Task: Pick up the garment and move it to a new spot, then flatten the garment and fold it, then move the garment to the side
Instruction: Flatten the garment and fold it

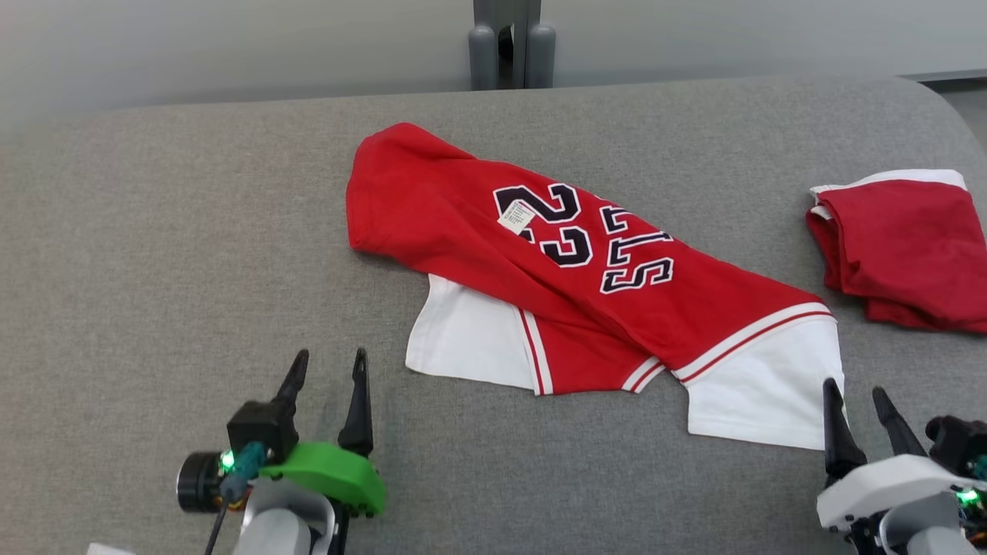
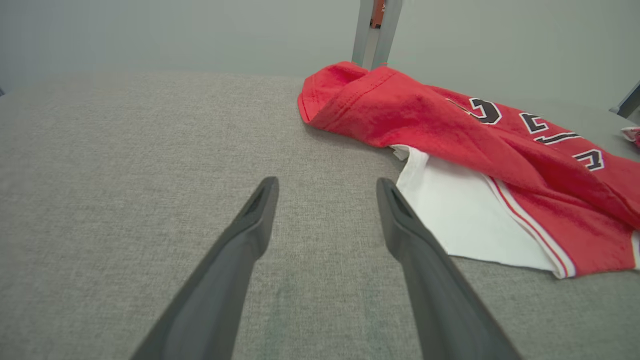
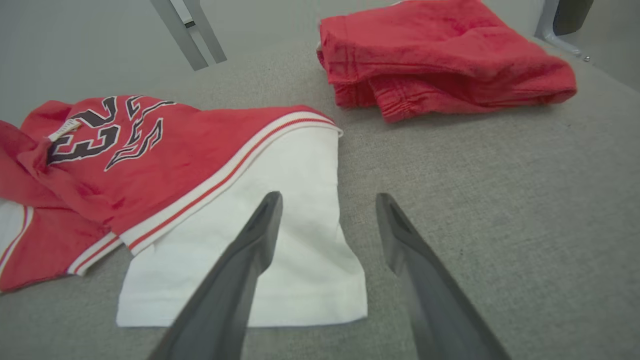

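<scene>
Left gripper [image 1: 331, 353] and right gripper [image 1: 854, 385] hover low, fingers spread and empty, the right just beside a white corner. Between them the red jersey [image 1: 586, 277] lies rumpled on the grey surface [image 1: 193, 231], apparently set down for flattening, its corners within reach.

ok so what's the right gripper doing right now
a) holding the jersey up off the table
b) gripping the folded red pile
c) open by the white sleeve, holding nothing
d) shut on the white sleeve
c: the right gripper has its fingers spread apart with nothing between them, by the edge of the white sleeve of the jersey, which lies slack on the table.
</scene>
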Available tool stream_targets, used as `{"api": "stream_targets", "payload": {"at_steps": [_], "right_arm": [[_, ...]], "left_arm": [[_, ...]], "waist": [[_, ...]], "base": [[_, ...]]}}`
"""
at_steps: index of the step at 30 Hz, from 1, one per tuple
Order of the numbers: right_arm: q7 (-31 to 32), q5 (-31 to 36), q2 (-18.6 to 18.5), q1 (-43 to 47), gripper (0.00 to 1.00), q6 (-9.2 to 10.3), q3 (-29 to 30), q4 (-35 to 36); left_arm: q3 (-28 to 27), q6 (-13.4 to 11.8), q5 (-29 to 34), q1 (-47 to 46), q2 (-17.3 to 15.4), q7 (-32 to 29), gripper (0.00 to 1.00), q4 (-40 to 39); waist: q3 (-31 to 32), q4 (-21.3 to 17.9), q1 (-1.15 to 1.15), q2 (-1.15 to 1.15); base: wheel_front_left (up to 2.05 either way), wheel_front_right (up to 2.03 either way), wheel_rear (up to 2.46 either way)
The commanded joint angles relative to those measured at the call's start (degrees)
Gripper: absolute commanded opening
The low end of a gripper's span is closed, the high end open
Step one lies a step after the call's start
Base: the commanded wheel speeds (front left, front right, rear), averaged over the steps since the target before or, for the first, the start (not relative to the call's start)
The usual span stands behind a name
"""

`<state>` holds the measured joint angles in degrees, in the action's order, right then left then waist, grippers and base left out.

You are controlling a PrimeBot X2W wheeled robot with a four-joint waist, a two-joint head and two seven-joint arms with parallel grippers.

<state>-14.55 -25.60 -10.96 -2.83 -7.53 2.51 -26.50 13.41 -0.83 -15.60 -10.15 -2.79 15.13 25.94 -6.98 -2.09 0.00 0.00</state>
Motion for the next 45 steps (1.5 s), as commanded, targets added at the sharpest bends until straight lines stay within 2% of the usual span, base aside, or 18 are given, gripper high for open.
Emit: {"api": "stream_targets", "payload": {"at_steps": [1, 5, 9, 16, 21, 28, 35, 45], "right_arm": [[-0.4, 1.6, 0.6, -1.4, 1.00, 0.09, 0.0, 0.6], [-0.7, 6.1, 2.5, -4.8, 1.00, 0.09, 0.2, 2.7], [-0.6, 8.5, 4.7, -7.3, 1.00, 0.09, -0.7, 4.4], [-0.6, 8.6, 6.7, -10.4, 1.00, 0.09, -3.4, 5.1], [-0.6, 8.3, 7.5, -11.5, 1.00, 0.09, -5.5, 4.7], [-0.6, 8.2, 7.8, -12.5, 1.00, 0.10, -7.3, 5.2], [-0.6, 7.6, 8.0, -12.8, 1.00, 0.10, -6.8, 5.6], [-0.6, 7.3, 8.0, -12.9, 1.00, 0.10, -5.7, 4.8]], "left_arm": [[0.1, 0.4, -0.1, -2.6, -0.2, 0.0, 1.00, -0.5], [1.2, 1.4, 0.5, -9.4, -0.2, 0.0, 1.00, 0.7], [3.7, 2.5, -0.6, -20.1, -0.2, 0.0, 1.00, 6.2], [10.4, 3.2, -4.9, -39.8, -0.3, -9.5, 1.00, 20.1], [16.2, 2.6, -4.4, -47.9, -0.3, -15.8, 1.00, 28.1], [21.8, 1.3, -3.0, -53.0, -0.3, -20.6, 1.00, 36.0], [23.5, 1.6, -3.9, -54.7, -0.3, -23.2, 1.00, 41.9], [25.2, 3.0, -7.1, -53.1, -0.3, -20.5, 1.00, 41.0]], "waist": [[-1.7, -0.4, 0.00, 0.00], [-4.3, -0.9, 0.00, 0.00], [-7.2, -1.9, 0.00, 0.00], [-11.3, -5.0, 0.00, 0.00], [-12.9, -7.8, 0.00, 0.00], [-15.2, -10.2, 0.00, 0.00], [-16.5, -10.1, 0.00, 0.00], [-16.2, -7.5, 0.00, 0.00]], "base": [[0.00, 0.00, 0.00], [0.00, 0.00, 0.00], [0.00, 0.00, 0.00], [0.00, 0.00, 0.00], [0.00, 0.00, 0.00], [0.00, 0.00, 0.00], [0.00, 0.00, 0.00], [0.00, 0.00, 0.00]]}}
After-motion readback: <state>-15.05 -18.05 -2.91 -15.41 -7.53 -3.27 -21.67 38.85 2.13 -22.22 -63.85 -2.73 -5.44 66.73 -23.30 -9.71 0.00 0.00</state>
